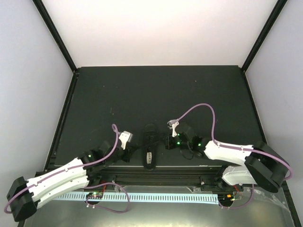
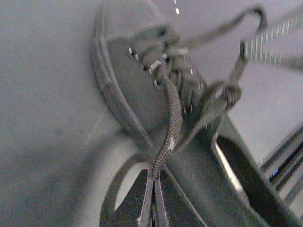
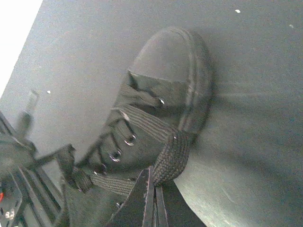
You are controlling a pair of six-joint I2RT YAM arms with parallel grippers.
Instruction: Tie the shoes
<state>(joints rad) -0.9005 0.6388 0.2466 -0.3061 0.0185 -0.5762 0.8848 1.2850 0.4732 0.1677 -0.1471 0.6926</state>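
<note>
The small black shoe [image 1: 149,150] lies on the dark table between my two grippers, its pale patch at the near end. In the left wrist view the shoe [image 2: 137,80] fills the frame, with a knot [image 2: 230,92] by its opening. My left gripper [image 2: 154,177] is shut on a black lace [image 2: 171,120] that runs taut up to the eyelets. In the right wrist view the shoe [image 3: 165,94] lies toe up. My right gripper [image 3: 155,184] is shut on a folded loop of lace [image 3: 171,156]. In the top view the left gripper [image 1: 131,150] and right gripper [image 1: 166,142] flank the shoe.
A black rail [image 1: 156,177] and a white slotted strip [image 1: 156,196] run along the near table edge. Purple cables [image 1: 203,108] arc over the right arm. The table's back and side edges [image 1: 158,67] meet pale walls.
</note>
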